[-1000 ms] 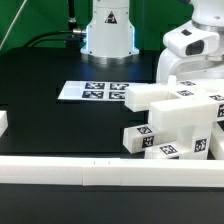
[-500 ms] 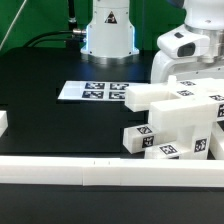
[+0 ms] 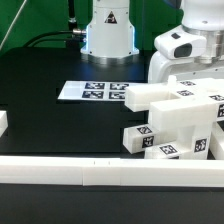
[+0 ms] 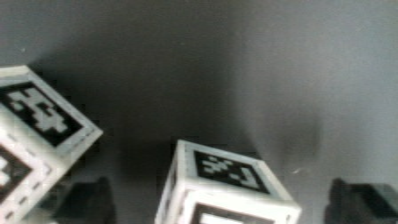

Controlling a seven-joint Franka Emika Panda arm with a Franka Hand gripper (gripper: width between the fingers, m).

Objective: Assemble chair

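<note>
The chair's white tagged parts lie in a pile (image 3: pixel 175 125) at the exterior view's right: a long block (image 3: pixel 150 96) on top and a small cube (image 3: pixel 137 139) in front. My white hand (image 3: pixel 185 52) hangs just behind and above the pile, and its fingertips are hidden there. In the wrist view my gripper (image 4: pixel 222 200) is open. Its dark fingers (image 4: pixel 80 197) stand on either side of a white tagged block (image 4: pixel 222 180), apart from it. Another tagged part (image 4: pixel 39 120) lies beside it.
The marker board (image 3: pixel 93 91) lies flat on the black table mid-left. A long low white rail (image 3: pixel 80 172) runs along the front edge. A small white piece (image 3: pixel 3 122) sits at the left edge. The robot base (image 3: pixel 108 35) stands at the back.
My hand has moved toward the exterior view's left and slightly down, closer over the pile of chair parts. The parts have not moved.
</note>
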